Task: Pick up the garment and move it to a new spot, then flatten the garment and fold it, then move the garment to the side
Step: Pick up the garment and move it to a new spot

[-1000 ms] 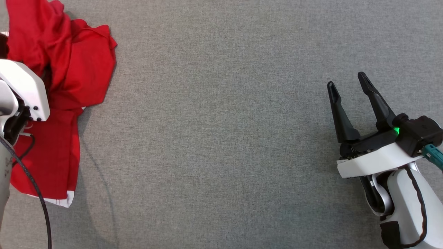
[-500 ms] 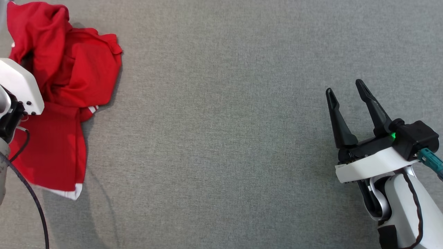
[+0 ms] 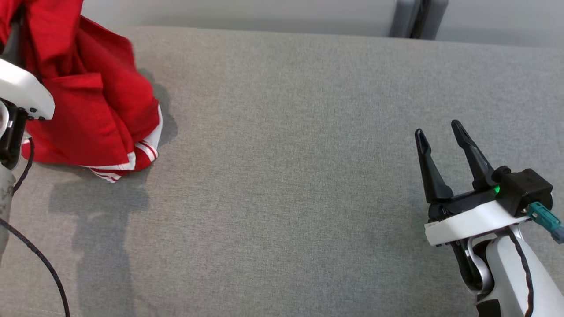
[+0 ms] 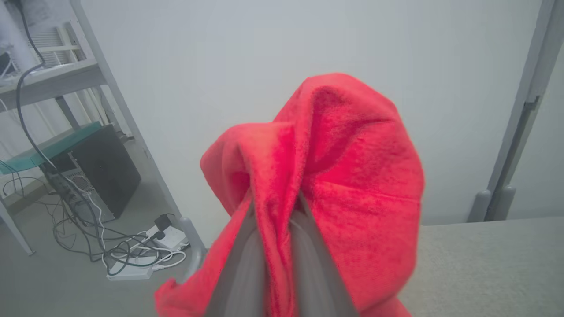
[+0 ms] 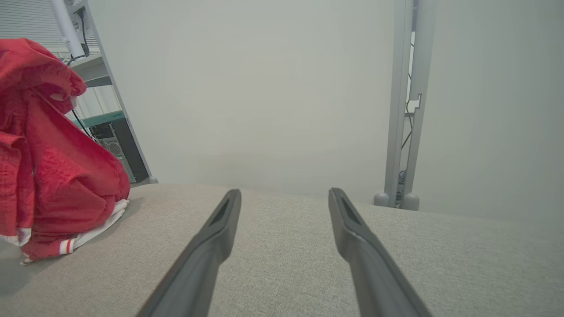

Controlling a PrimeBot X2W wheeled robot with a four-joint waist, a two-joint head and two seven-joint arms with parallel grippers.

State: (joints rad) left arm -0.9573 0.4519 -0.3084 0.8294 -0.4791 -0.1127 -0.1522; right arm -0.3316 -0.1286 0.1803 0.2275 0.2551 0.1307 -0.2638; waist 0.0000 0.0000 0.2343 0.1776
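A grey woven table point(image 3: 282, 176) runs up to a pale wall point(image 3: 238, 11) along its far edge. A grey metal post point(image 5: 405, 110) stands against the wall behind the table's far right.

The red garment point(image 3: 88, 110) is at the table's far left. It hangs bunched from the left end effector point(image 4: 275, 207), and its white-striped hem point(image 3: 141, 154) rests on the cloth with a shadow beneath it. The left end effector's fingers are pressed together on a fold of the garment, which drapes over their tips.

The right end effector point(image 3: 438, 127) sits well apart at the table's right, fingers spread and holding nothing.

The left wrist view takes in the room beyond the table's left edge: a dark computer tower point(image 4: 105, 171) under a shelf frame, and cables point(image 4: 110, 246) and a white power strip point(image 4: 132, 268) on the floor point(image 4: 66, 290). The right wrist view shows the garment from the side as a tall heap, its bottom touching the table. The head view shows the left arm's white housing point(image 3: 22, 92) in front of the red cloth.
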